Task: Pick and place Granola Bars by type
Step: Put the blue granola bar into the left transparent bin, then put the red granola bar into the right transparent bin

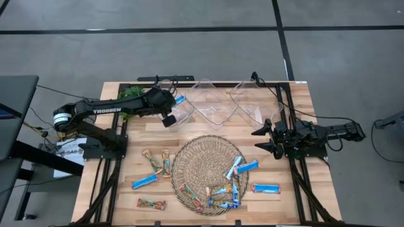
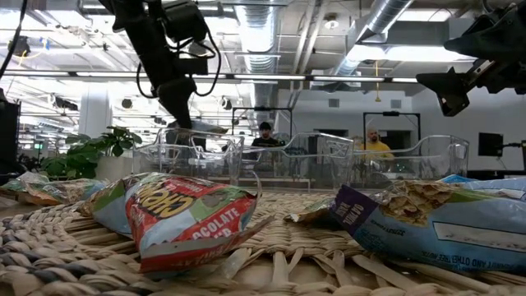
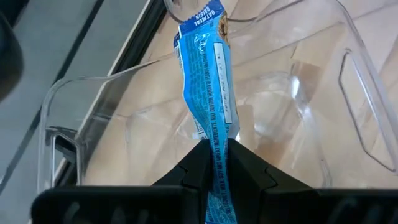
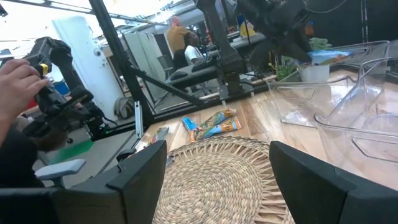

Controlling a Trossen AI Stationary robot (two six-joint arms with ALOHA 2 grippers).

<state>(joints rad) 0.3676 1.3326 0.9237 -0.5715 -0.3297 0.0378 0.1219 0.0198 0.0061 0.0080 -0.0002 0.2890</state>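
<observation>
My left gripper is shut on a bright blue granola bar above the leftmost clear bin at the table's far side. Several other bars lie on the round wicker tray. More rest flat on the wood left of it and one bright blue bar lies to its right. My right gripper waits open at the table's right, level, with nothing between its fingers. My left gripper pinches the bright blue bar near one end between its two fingers. The fingers slant down from the table's left and lie along the bar. The bar sticks out past the fingertips, lifted clear over the bin's open top.
Two more clear bins stand beside the first along the far edge. A green plant sits at the far left corner. Beyond the table, a person's hand shows in the right wrist view and people sit in the room.
</observation>
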